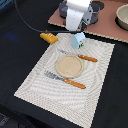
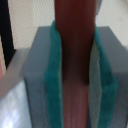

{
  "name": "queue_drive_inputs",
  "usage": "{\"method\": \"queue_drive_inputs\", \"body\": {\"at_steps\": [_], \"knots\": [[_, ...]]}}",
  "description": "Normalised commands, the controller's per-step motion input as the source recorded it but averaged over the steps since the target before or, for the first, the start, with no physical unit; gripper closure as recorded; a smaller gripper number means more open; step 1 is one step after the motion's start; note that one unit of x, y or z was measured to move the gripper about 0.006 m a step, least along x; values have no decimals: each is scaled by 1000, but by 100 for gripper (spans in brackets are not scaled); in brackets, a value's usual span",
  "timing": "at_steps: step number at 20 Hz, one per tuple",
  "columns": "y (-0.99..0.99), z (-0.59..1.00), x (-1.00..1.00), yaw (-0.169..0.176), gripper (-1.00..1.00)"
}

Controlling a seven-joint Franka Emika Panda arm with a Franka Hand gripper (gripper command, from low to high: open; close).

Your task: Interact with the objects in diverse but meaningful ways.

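In the wrist view my gripper (image 2: 75,85) is shut on the brown sausage (image 2: 75,30), which stands lengthwise between the teal pads (image 2: 52,75). In the exterior view the white arm (image 1: 77,15) hangs over the far edge of the placemat. The gripper (image 1: 83,29) is just above the white-and-teal milk carton (image 1: 78,40), and the sausage is hidden there. A yellow ridged bread piece (image 1: 48,37) lies off the mat on the exterior view's left. Part of a grey pot (image 1: 63,9) shows behind the arm.
A striped placemat (image 1: 95,85) carries a round tan plate (image 1: 69,66), an orange-handled knife (image 1: 86,58) and an orange-handled fork (image 1: 70,81). A brown board (image 1: 107,25) with a bowl (image 1: 122,17) lies at the back right. A black cable (image 1: 25,22) runs over the dark table.
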Motion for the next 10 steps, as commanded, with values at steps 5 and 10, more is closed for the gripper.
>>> {"method": "queue_drive_inputs", "body": {"at_steps": [5, 10], "knots": [[701, 78, -850, 19, 100], [745, 215, -858, 12, 100]]}}
